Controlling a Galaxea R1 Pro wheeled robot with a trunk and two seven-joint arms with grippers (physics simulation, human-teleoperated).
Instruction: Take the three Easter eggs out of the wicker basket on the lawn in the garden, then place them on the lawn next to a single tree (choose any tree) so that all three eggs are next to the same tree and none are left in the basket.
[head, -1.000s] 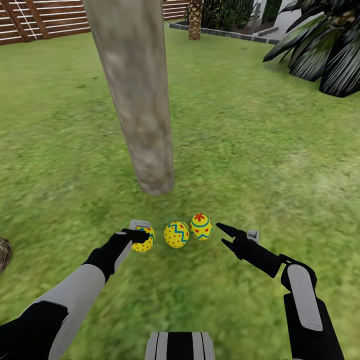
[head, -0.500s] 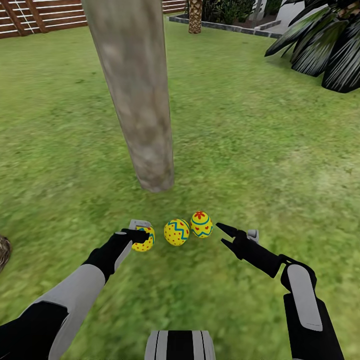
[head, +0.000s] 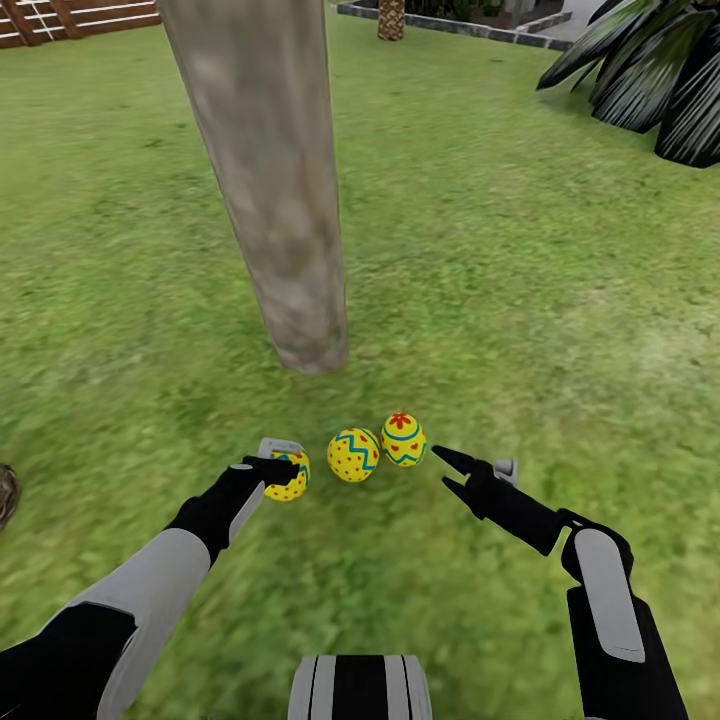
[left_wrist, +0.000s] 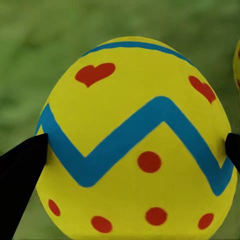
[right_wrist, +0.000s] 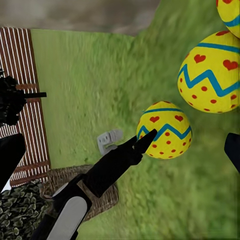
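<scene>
The lawn (head: 520, 300) is mottled green grass. A pale tree trunk (head: 290, 250) stands in it at 12 o'clock. Three yellow eggs are in a row: left egg (head: 290, 477) held in my left gripper at 7 o'clock from the trunk base, middle egg (head: 353, 455) and right egg (head: 402, 440) on the grass around 5 o'clock, those two touching
</scene>
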